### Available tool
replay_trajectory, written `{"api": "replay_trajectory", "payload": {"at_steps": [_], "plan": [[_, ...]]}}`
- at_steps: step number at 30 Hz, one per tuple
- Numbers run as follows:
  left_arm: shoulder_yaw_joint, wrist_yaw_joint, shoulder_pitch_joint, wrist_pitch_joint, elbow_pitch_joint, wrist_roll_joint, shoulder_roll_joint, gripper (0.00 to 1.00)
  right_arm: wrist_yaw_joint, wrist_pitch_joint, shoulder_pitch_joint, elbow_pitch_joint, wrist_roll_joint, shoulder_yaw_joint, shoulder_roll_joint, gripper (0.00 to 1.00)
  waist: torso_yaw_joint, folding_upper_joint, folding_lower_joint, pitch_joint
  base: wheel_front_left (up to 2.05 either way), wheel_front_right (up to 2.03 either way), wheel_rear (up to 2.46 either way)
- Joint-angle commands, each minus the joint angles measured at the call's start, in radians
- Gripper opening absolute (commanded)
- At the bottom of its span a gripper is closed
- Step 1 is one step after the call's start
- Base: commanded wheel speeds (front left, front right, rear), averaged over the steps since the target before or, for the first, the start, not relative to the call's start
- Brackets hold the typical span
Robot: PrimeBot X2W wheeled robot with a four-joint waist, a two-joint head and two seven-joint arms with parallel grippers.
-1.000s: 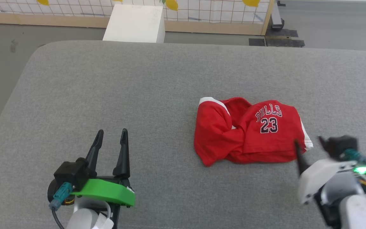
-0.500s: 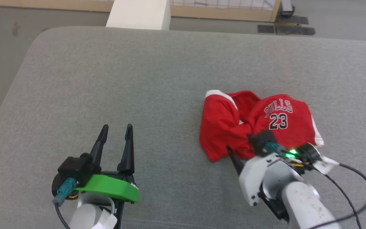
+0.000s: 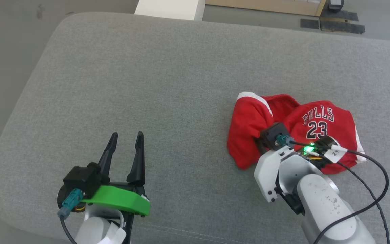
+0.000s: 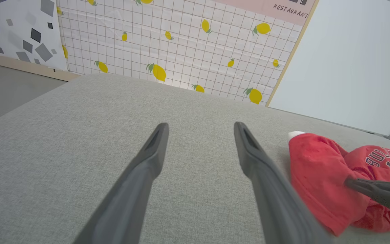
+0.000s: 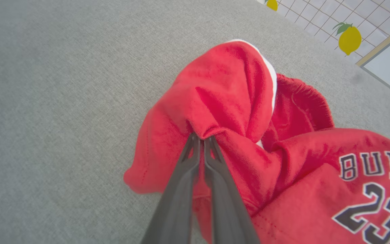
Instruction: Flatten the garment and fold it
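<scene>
So far, little done. Left gripper hovering over grey cushion, jaws standing apart, gripping nothing. Shorts lying bunched and twisted on cushion's right half, well apart from left gripper. Right gripper pinching raised fold of shorts, jaws clamping together on cloth. Flattening barely beginning; folding all remaining.

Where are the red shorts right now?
In the head view the red shorts lie crumpled right of centre on the grey cushion, a fold pinched by the right gripper.
</scene>
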Motion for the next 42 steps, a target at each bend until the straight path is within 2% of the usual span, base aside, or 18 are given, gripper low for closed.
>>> {"api": "replay_trajectory", "payload": {"at_steps": [1, 11, 16, 19, 21, 26, 31, 32, 33, 34, 38, 41, 42], "plan": [[-0.002, 0.005, -0.014, -0.004, 0.002, -0.01, -0.002, 1.0, -0.002, -0.017, -0.02, 0.004, 0.014, 0.002, 0.0, 0.0, 0.002, 0.0, 0.0, -0.008, 0.0, 0.0, 0.0], [0.008, 0.006, -0.007, -0.004, 0.006, -0.002, -0.002, 1.0, -0.002, -0.095, -0.115, -0.067, 0.189, 0.13, 0.0, 0.0, -0.02, 0.0, 0.0, -0.037, 0.0, 0.0, 0.0], [0.015, 0.006, -0.002, -0.004, 0.005, 0.002, -0.002, 1.0, -0.002, -0.155, -0.145, -0.175, 0.312, 0.109, 0.0, 0.0, -0.032, 0.0, 0.0, -0.051, 0.0, 0.0, 0.0], [0.016, 0.005, 0.002, -0.004, 0.005, 0.004, -0.002, 1.0, -0.002, -0.162, -0.131, -0.203, 0.319, 0.011, 0.0, 0.0, -0.037, 0.0, 0.0, -0.058, 0.0, 0.0, 0.0], [0.018, 0.005, 0.005, -0.004, 0.003, 0.005, -0.002, 1.0, -0.002, -0.152, -0.105, -0.2, 0.292, -0.096, 0.0, 0.0, -0.041, 0.0, 0.0, -0.061, 0.0, 0.0, 0.0], [0.018, 0.004, 0.008, -0.004, -0.001, 0.007, -0.002, 1.0, -0.002, -0.089, -0.009, -0.148, 0.148, -0.404, 0.0, 0.0, -0.046, 0.0, 0.0, -0.06, 0.0, 0.0, 0.0], [0.018, 0.004, 0.007, -0.004, -0.002, 0.007, -0.002, 1.0, -0.002, -0.025, 0.09, -0.103, 0.019, -0.63, 0.0, 0.0, -0.054, 0.0, 0.0, -0.053, 0.0, 0.0, 0.0], [0.018, 0.004, 0.007, -0.004, -0.002, 0.007, -0.002, 1.0, -0.002, -0.018, 0.108, -0.101, -0.001, -0.671, 0.0, 0.16, -0.055, 0.0, 0.0, -0.051, 0.0, 0.0, 0.0], [0.019, 0.004, 0.006, -0.004, -0.002, 0.007, -0.002, 1.0, -0.002, -0.015, 0.123, -0.102, -0.014, -0.697, 0.0, 0.47, -0.057, 0.0, 0.0, -0.05, 0.0, 0.0, 0.0], [0.02, 0.004, 0.006, -0.004, -0.002, 0.007, -0.002, 1.0, -0.002, -0.012, 0.138, -0.104, -0.022, -0.722, 0.0, 1.0, -0.06, 0.0, 0.0, -0.049, 0.0, 0.0, 0.0], [0.026, 0.004, 0.006, -0.004, 0.0, 0.01, -0.002, 1.0, -0.002, -0.058, 0.181, -0.139, 0.004, -0.745, 0.0, 1.0, -0.073, 0.0, 0.0, -0.051, 0.0, 0.0, 0.0], [0.026, 0.004, 0.007, -0.004, 0.003, 0.009, -0.002, 1.0, -0.002, -0.148, 0.234, -0.204, 0.037, -0.632, 0.0, 1.0, -0.083, 0.0, 0.0, -0.06, 0.0, 0.0, 0.0], [0.028, 0.004, 0.013, -0.004, 0.004, 0.008, -0.002, 1.0, -0.002, -0.213, 0.313, -0.276, 0.101, -0.488, 0.0, 1.0, -0.094, 0.0, 0.0, -0.07, 0.0, 0.0, 0.0]]}}
